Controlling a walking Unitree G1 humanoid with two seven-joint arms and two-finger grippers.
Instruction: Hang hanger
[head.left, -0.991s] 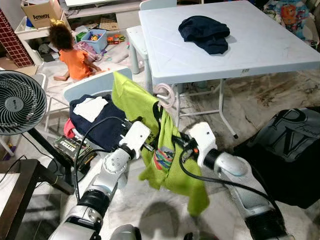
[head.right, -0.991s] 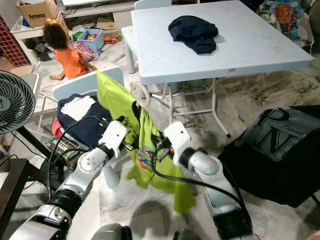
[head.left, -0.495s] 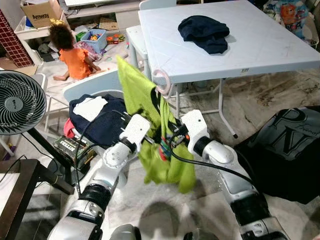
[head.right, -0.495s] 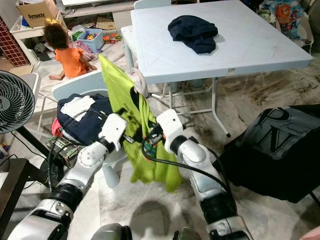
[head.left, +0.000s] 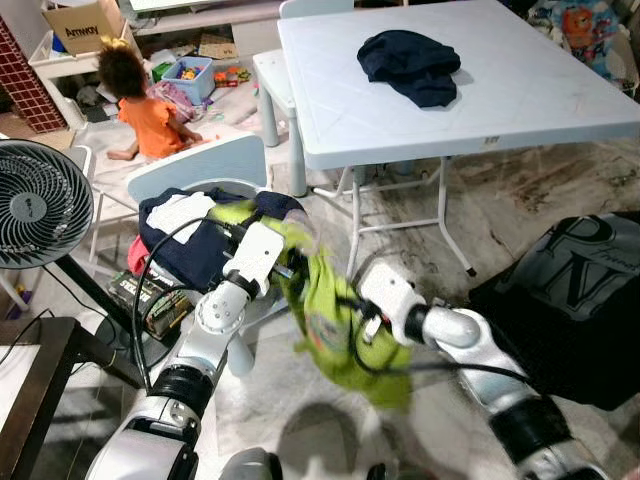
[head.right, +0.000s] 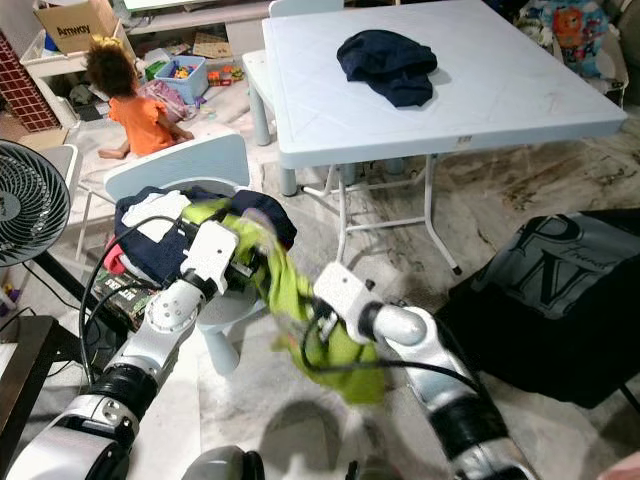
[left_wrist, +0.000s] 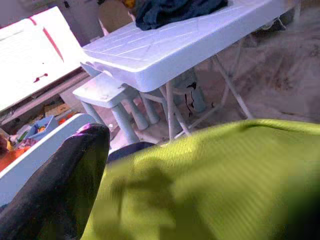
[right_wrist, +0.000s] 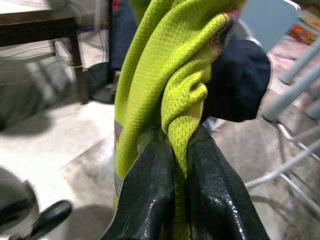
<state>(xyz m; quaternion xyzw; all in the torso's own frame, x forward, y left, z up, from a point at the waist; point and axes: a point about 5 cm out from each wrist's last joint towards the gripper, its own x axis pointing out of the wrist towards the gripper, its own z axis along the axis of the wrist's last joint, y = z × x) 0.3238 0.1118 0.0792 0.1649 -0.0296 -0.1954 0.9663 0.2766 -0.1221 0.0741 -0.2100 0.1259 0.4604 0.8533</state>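
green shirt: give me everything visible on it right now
The green shirt is lime, a ribbed-looking knit with a multicoloured print patch. It hangs bunched and motion-blurred between both arms, above the marbled floor, in front of the white chair piled with dark clothes. The right gripper pinches a fold between its two black fingers. Fabric drapes across the left gripper; its grip is hidden. I can faintly make out a hanger's hook.

You've dropped the right gripper and raised the left a little; the green shirt (head.left: 335, 325), earlier raised above their fingers, now hangs bunched between them.

White table (head.left: 520, 95) and fan (head.left: 40, 205) on marbled floor (head.left: 530, 205).
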